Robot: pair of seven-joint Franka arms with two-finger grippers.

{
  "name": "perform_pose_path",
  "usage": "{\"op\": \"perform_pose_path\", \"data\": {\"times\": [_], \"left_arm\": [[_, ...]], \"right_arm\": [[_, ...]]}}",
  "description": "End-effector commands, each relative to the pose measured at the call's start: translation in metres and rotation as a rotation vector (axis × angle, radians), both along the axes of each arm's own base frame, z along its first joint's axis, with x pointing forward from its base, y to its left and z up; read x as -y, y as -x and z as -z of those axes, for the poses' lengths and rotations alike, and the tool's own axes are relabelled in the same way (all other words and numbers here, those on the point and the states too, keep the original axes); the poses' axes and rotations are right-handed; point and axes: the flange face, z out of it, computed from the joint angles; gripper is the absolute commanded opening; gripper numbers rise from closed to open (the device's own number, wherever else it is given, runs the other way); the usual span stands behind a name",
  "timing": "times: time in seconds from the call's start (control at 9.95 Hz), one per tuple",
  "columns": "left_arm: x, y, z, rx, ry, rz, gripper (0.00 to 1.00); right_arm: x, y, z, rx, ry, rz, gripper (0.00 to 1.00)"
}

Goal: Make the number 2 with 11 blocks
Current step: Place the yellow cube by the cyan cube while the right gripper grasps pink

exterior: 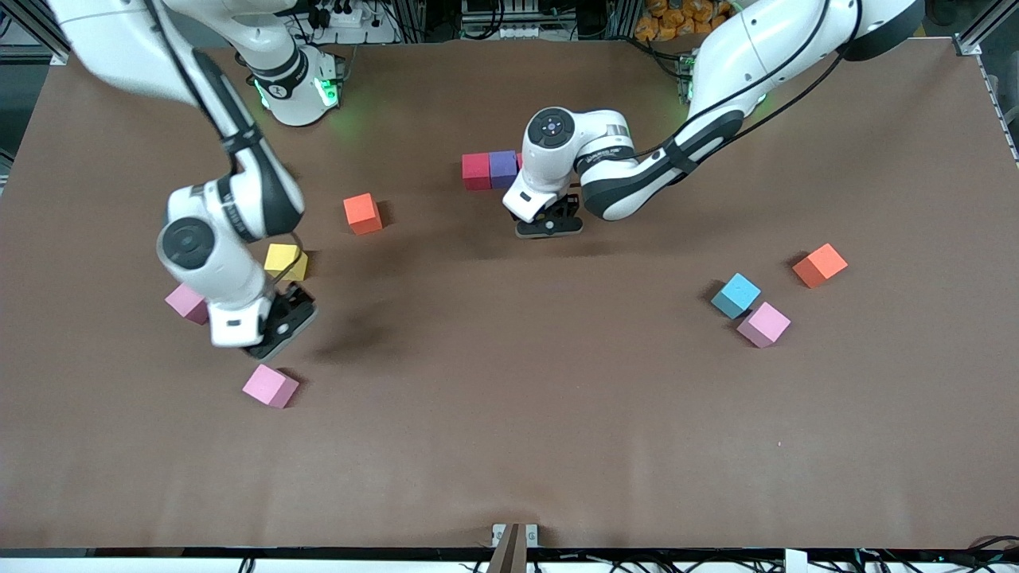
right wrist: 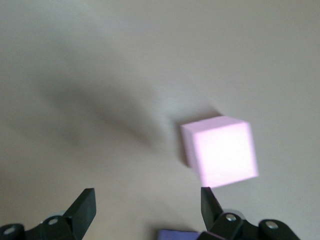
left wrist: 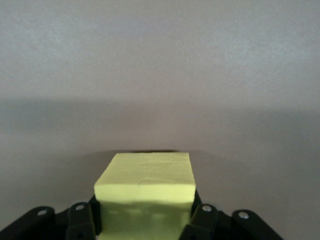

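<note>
Brown table, cables at its edge, pale cube, perhaps green.

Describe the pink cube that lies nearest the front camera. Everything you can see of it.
The pink cube is a small, matte, foam-like block with plain faces and slightly soft edges. It sits flat on the brown table, toward the right arm's end, turned at an angle to the table's edge and casting a short shadow. No other block touches it. The right claw hangs open well above the table beside it, without touching it.
</note>
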Motion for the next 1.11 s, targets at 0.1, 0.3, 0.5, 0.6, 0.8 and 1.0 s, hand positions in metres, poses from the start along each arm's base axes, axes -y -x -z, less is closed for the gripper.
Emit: {"op": "perform_pose_path", "data": {"times": [0.1,0.3,0.5,0.6,0.8,1.0], "left_arm": [[0.007,-0.002,0.013,-0.019,-0.03,0.0,0.0],[0.007,-0.001,0.014,-0.023,-0.03,0.002,0.91],[0.006,-0.002,0.012,-0.016,-0.031,-0.01,1.0],[0.005,-0.005,0.009,-0.011,-0.031,-0.018,1.0],[0.001,-0.014,-0.009,0.003,-0.036,-0.065,1.0],[-0.006,-0.04,-0.038,0.011,-0.063,-0.138,1.0]], "right_arm": [[0.012,-0.048,0.011,-0.023,0.005,-0.072,0.93],[0.013,-0.055,0.018,-0.026,0.006,-0.098,0.93],[0.032,-0.076,0.023,-0.009,0.013,-0.231,0.93],[0.04,-0.081,0.03,-0.007,0.009,-0.236,0.94],[0.042,-0.079,0.052,-0.037,-0.038,-0.206,0.95],[0.039,-0.078,0.075,-0.038,-0.071,-0.195,0.96]]}}
